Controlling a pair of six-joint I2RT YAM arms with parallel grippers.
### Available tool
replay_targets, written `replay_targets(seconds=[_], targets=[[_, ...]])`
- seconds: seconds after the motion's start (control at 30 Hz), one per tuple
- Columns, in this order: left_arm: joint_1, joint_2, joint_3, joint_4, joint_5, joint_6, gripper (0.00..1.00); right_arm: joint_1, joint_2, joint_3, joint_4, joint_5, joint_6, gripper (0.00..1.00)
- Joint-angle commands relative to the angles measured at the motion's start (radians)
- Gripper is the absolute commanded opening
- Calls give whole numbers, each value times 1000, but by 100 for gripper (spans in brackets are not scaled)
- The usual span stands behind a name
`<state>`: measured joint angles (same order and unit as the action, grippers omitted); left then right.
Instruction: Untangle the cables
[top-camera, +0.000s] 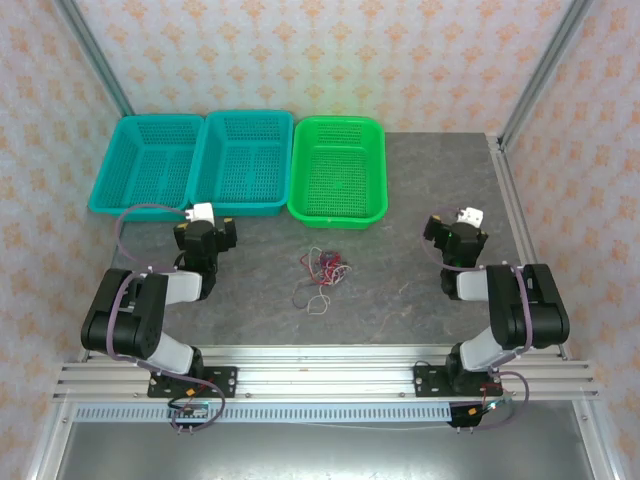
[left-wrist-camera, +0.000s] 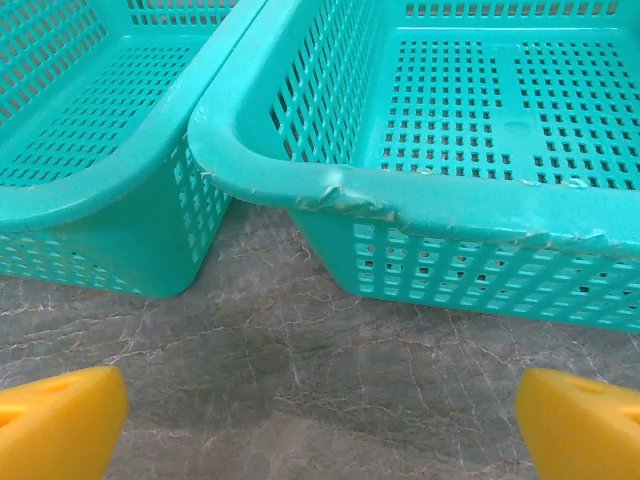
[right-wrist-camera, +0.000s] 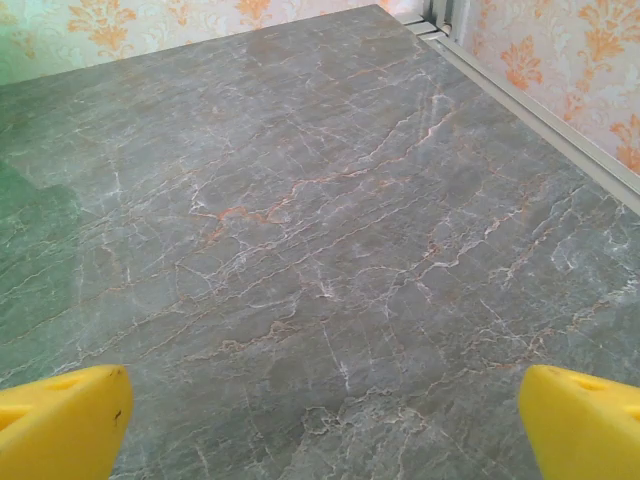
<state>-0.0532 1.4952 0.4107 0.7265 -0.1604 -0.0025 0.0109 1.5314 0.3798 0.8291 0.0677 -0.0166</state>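
At the far left of the table (top-camera: 420, 290), counting from the top view, stand three baskets in a row: a teal basket (top-camera: 150, 160), a second teal basket (top-camera: 240, 165) with its rim against the first, and a green basket (top-camera: 335, 170) just beside that. Two arms sit at the near edge.

The left arm is folded, elbow low by the base rail and wrist raised, and the left gripper (top-camera: 207, 232) points away at the near rims of the two teal baskets. In its wrist view the left gripper (left-wrist-camera: 320, 425) has its yellow fingertips (left-wrist-camera: 60, 420) set wide apart with nothing between them but grey stone. Just ahead are the first teal basket's corner (left-wrist-camera: 80, 200) and the second's near rim (left-wrist-camera: 450, 210), which is nicked along its edge.

The cables (top-camera: 322, 268) lie on the table's middle, in front of the green basket and apart from it, between the two arms. They form a small knot of red and dark strands with a pale loop on the near side. They are probably several wires, but they are too small here to count. Bare table separates them from both grippers.

The right arm is folded the same way, and the right gripper (top-camera: 455, 235) is over open table to the right of the green basket. In its wrist view the right gripper (right-wrist-camera: 320, 425) has its yellow fingertips (right-wrist-camera: 60, 420) spread wide, holding nothing. A metal frame rail (right-wrist-camera: 540, 110) runs along the table's right edge.
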Motion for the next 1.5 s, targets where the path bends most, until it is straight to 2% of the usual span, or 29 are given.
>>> replay_targets(seconds=[0.0,0.43,0.73,0.77,0.83,0.9,0.93,1.03,1.17,1.27,1.33,1.4,1.47], targets=[[-2,0,12,22,-1,0,100,6,-7,16,-3,-11,-11,99],[-2,0,13,21,1,-1,100,6,-8,15,-3,-11,-10,99],[-2,1,13,22,0,-2,100,7,-27,-15,48,55,16,99],[-2,0,11,22,1,-1,100,7,-72,-21,24,70,17,99],[-2,-14,18,2,12,4,100,8,-233,2,-178,128,53,99],[-7,-77,41,-90,31,18,100,8,-393,52,-428,240,198,99],[-11,-118,61,-168,21,14,100,8,-462,73,-523,248,246,100],[-20,-244,101,-366,32,-1,100,8,-630,130,-765,114,323,99],[-64,-422,148,-560,92,-15,100,10,-729,213,-960,-207,405,99],[-116,-505,225,-728,155,-88,100,12,-691,304,-1074,-423,462,99],[-148,-529,268,-806,246,-166,100,19,-637,347,-1116,-536,516,99],[-194,-531,303,-882,337,-249,100,34,-571,384,-1147,-649,546,99],[-263,-508,344,-993,364,-314,100,73,-494,437,-1202,-736,537,99]])
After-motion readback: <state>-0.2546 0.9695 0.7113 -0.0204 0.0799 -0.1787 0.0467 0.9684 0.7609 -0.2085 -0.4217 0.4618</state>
